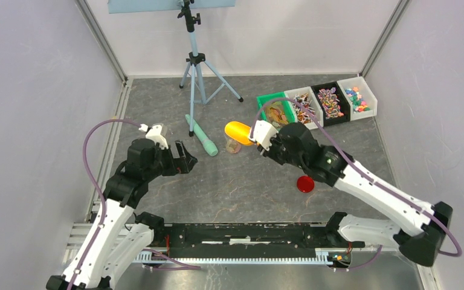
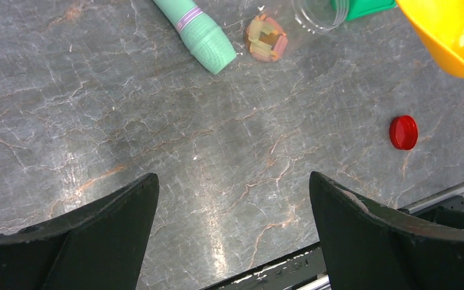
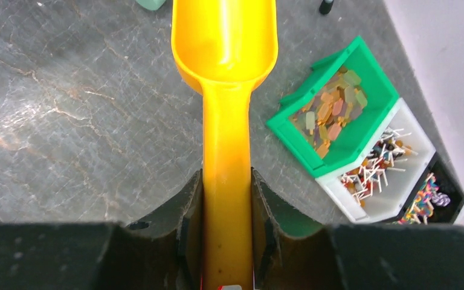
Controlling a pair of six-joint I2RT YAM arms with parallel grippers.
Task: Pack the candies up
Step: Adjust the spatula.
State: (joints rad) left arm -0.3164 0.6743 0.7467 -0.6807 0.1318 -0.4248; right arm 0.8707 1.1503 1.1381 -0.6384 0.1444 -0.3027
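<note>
Two end effectors hang over a grey marbled counter (image 1: 241,193). The left end effector (image 1: 187,158) is spread wide and holds nothing, with bare counter ahead of it. Beyond it lies a mint-green tool (image 1: 203,138), then a clear jar (image 1: 234,145) with a few candies (image 2: 266,37) at its bottom. Close above the jar is the empty orange scoop (image 1: 238,131), its handle clamped in the right end effector (image 3: 226,181). A red lid (image 1: 305,183) lies flat, apart from the front rail (image 1: 241,232). Many more candies fill four bins (image 1: 370,95) lined up by the far right wall
</note>
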